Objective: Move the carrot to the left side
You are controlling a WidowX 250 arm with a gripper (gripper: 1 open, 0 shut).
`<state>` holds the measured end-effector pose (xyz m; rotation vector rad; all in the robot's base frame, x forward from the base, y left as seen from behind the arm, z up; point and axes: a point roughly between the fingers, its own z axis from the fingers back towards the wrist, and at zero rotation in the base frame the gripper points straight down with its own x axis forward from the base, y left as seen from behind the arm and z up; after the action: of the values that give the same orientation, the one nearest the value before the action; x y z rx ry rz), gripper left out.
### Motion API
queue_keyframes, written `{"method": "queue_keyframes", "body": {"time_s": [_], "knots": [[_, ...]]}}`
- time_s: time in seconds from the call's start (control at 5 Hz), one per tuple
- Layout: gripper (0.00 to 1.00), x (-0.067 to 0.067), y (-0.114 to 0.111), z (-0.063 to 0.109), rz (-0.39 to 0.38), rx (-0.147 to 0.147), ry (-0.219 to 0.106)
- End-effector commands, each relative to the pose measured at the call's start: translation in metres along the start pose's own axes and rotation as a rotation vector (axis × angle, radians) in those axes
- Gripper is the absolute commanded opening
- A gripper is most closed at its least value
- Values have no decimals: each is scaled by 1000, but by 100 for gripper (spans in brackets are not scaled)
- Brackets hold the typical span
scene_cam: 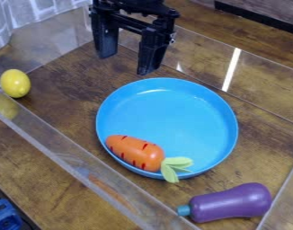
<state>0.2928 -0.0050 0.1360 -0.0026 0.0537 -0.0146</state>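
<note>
One view covers the whole scene, looking down at a wooden table [65,99] with low clear walls around it. The gripper [132,56] hangs near the table's far edge, its dark fingers pointing straight down and standing apart with nothing between them. It sits above bare wood just beyond the far rim of the blue plate [209,126], touching neither plate nor toy.

The carrot [136,152] lies on the plate at its near-left rim, orange body pointing toward the left edge of the table and its yellow-green leaves trailing over the plate's near edge. It is well apart from the gripper, with the open blue middle of the plate between them.

A yellow lemon [14,83] rests close to the table's left edge, and a purple eggplant [229,202] lies by the near-right corner, off the plate.

As for progress, nothing of the task looks done: the carrot is on the plate, ungrasped, and the left part of the table holds only the lemon. What is left, by my judgement, is everything: coming down over the carrot, closing on its plump body, lifting it clear of the rim, and setting it down on the wood toward the left edge.
</note>
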Motion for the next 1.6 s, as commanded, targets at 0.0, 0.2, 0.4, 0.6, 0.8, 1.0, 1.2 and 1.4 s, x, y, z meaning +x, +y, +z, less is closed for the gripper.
{"method": "queue_keyframes", "body": {"time_s": [0.0, 0.2, 0.4, 0.6, 0.8, 1.0, 1.2, 1.4], "knots": [[100, -1, -1, -7, -22, -2, 16], [100, -4, -5, -16, -88, -3, 31], [100, -6, -7, -23, -135, -4, 43], [100, -12, -12, -31, -278, 1, 44], [100, -21, -18, -42, -460, 16, 23], [100, -25, -23, -56, -610, 35, -10], [100, -22, -21, -70, -662, 49, -38], [100, -17, -18, -78, -680, 51, -63]]}}
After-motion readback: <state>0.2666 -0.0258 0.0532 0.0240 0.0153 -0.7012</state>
